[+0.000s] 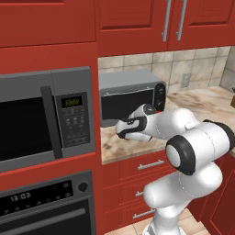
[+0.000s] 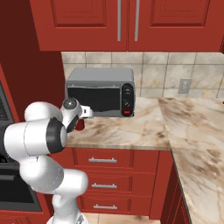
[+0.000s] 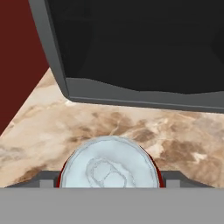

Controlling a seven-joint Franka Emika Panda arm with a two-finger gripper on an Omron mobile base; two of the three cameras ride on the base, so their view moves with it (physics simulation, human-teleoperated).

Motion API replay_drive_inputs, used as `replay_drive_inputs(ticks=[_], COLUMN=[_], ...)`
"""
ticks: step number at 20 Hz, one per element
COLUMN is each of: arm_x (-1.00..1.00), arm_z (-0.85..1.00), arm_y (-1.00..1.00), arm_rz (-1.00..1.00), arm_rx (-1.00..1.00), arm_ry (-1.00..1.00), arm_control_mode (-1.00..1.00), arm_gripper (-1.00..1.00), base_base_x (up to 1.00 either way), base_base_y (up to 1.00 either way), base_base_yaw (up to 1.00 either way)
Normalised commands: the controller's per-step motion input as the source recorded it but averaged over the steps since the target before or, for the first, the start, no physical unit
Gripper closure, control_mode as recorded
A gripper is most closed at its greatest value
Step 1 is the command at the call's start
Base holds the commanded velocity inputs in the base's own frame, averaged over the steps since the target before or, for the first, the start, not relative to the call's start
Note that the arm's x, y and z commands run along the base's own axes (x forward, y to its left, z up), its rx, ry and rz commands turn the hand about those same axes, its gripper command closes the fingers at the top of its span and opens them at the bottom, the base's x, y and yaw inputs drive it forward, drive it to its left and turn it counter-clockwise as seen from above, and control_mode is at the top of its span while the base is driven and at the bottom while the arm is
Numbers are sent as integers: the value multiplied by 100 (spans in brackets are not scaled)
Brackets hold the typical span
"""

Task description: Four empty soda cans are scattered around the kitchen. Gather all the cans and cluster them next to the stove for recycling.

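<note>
My arm is rising from the base and bending at a big white elbow, then reaching forward and to my left over the edge of the counter (image 2: 131, 129), with the forearm lying nearly level and the wrist turned down at its end. My pincer (image 3: 109, 183) is pointing down over a red soda can (image 3: 108, 164); in the hand view I am looking straight at its silvery top with the pull tab, and the two dark finger tips are showing at either side of the can's rim, low in the view. I cannot tell whether they are pressing on the can or just standing beside it, since the grey band is cutting off everything below the rim.

From the right base view a sliver of the can's red side is peeking out beneath my wrist, at the left end of the counter; from the left base view my hand is covering it completely.

The can is standing on the beige marbled counter just in front of the grey microwave (image 2: 100, 91), near its left front corner. The microwave's dark door is looming across the top of the hand view. To the left a dark red cabinet side (image 3: 17, 61) is closing off the counter. Beyond it, in the left base view, a built-in oven (image 1: 46, 202) with a lit clock is sitting under a second, larger microwave (image 1: 46, 117), both cut off by the frame's edge.
</note>
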Motion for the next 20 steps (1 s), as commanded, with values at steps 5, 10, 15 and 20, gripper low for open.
replay_drive_inputs(ticks=[5, 10, 15, 20], arm_x=[-21, -35, -42, -27], arm_z=[19, 32, 27, 15], arm_y=[-28, -6, -6, -28], arm_rz=[0, 0, 0, 0], arm_rx=[0, 0, 0, 0], arm_ry=[-2, -3, -3, -1], arm_control_mode=[-100, -100, -100, -100], arm_gripper=[100, 100, 100, 100], base_base_x=[0, 0, 0, 0], base_base_y=[0, 0, 0, 0], base_base_yaw=[0, 0, 0, 0])
